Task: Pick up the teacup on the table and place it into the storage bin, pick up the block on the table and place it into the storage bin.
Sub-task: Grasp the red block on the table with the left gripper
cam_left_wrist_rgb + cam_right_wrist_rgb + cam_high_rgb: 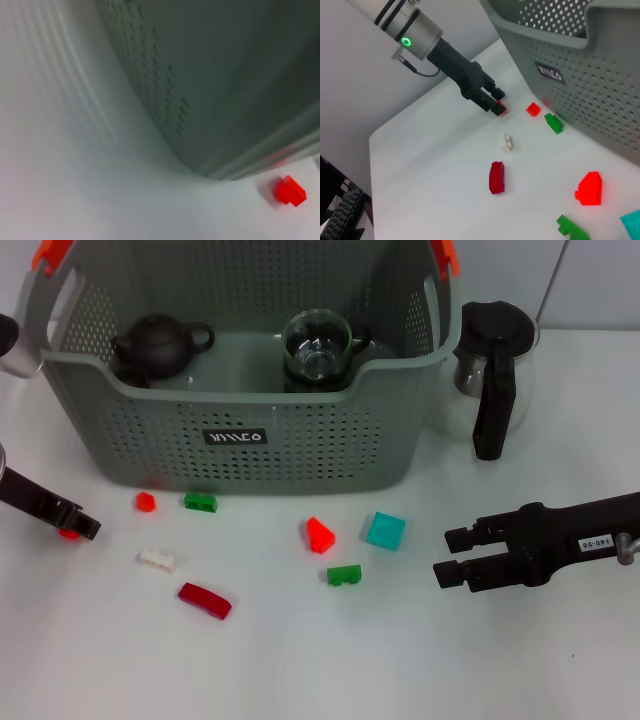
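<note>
I am working low on the table [300,670] with my left tool [84,528], which is sitting just off the front left corner of the storage bin [240,445]. Its fingertips are part open around a small red block [499,106], and the right wrist view shows that block peeking out at the very tip, with the tool angled down so the block is being taken from close to the surface. Another small red block [289,190] is lying free just in front of the bin, near the same corner, and my left wrist camera is catching it beside the bin's wall.

The bin is already holding a dark teapot [155,346] and a glass cup [317,346], so I am judging the teacup part as done and the blocks as the step in hand. Loose in front of the bin are a green block [200,502], a white block [157,559], a dark red curved block [204,600], a red wedge [320,534], a cyan block [385,530] and a second green block [344,575].

My right tool [452,555] is hovering off the bin's front right side with its fingers spread, holding nothing, kept clear of the pieces. A glass pot with a black handle [492,360] is standing just beside the bin's right wall.
</note>
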### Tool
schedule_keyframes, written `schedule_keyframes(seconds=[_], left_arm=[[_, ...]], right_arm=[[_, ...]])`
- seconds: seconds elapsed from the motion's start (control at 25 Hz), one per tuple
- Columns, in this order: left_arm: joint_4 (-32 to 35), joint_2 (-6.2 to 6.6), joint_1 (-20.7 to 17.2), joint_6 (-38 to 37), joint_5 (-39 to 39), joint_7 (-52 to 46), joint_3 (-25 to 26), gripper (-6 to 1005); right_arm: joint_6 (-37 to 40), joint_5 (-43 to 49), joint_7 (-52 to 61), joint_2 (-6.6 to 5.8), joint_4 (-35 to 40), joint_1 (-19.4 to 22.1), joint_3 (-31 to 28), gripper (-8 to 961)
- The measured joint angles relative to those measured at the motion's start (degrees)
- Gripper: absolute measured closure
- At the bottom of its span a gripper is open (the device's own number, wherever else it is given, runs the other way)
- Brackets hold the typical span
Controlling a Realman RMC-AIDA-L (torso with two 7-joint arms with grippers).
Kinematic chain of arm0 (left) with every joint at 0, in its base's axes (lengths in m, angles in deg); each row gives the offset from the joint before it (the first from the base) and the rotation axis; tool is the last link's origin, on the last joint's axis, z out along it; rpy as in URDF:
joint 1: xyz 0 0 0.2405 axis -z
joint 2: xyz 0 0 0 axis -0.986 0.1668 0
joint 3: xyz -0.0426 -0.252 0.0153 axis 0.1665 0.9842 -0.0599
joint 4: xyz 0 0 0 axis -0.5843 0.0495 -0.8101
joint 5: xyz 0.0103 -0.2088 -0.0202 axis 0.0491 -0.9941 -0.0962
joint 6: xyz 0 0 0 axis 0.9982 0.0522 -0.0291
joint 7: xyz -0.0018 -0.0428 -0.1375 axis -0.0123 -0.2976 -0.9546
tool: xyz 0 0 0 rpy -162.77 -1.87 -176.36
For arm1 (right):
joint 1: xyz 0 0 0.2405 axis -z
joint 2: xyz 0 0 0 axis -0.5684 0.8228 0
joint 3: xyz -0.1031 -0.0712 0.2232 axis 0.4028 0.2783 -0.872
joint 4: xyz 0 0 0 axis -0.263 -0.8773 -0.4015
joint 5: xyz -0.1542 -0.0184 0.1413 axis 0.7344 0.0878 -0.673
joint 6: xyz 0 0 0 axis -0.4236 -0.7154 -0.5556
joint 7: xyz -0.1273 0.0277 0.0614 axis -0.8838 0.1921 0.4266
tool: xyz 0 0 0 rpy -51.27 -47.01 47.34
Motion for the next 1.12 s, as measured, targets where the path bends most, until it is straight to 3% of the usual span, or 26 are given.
schedule_keyframes(seconds=[0.24,0.56,1.0,1.12], left_arm=[[-0.31,0.0,0.0,0.09,0.0,0.0,0.0,420],[-0.37,0.0,0.0,-0.06,0.0,0.21,-0.54,661],[0.07,0.05,0.09,-0.97,-0.01,-0.35,0.46,811],[3.23,0.16,0.08,-5.29,-0.16,0.05,0.6,805]], right_arm=[[0.0,0.0,0.0,0.0,0.0,-0.01,0.0,243],[0.0,0.0,0.17,0.0,0.0,-0.14,0.0,243],[0.0,0.0,0.44,-0.03,0.0,-0.34,0.0,243],[-0.01,0.0,0.5,-0.07,0.0,-0.36,0.0,243]])
